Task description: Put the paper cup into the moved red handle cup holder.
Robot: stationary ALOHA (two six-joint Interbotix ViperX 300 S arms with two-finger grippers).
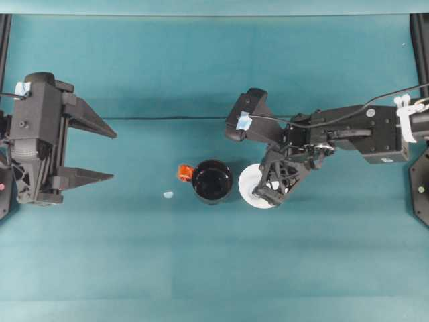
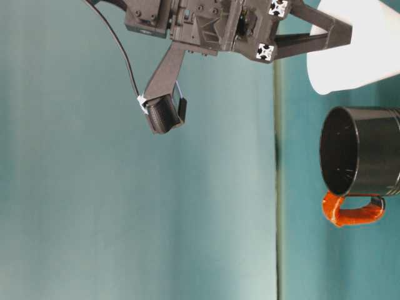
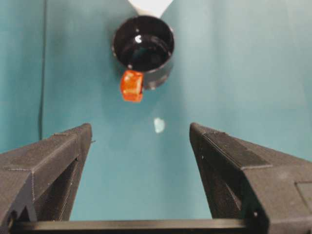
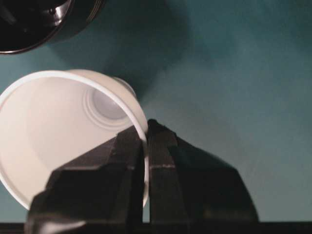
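The white paper cup (image 1: 249, 184) stands just right of the glossy black red handle cup holder (image 1: 213, 181), whose orange-red handle (image 1: 184, 173) points left. My right gripper (image 1: 268, 194) is shut on the cup's rim, one finger inside the wall and one outside, as the right wrist view shows (image 4: 146, 131). In that view the cup (image 4: 53, 131) opens toward the camera and the holder (image 4: 29, 24) sits beyond it. From table level, the cup (image 2: 356, 56) is beside the holder (image 2: 369, 153). My left gripper (image 1: 114, 155) stays open at the far left, facing the holder (image 3: 144, 46).
A small pale scrap (image 1: 167, 194) lies on the teal table left of the holder, also in the left wrist view (image 3: 159, 125). A thin dark seam (image 1: 167, 119) runs across the table behind the holder. Black frame parts stand at both side edges.
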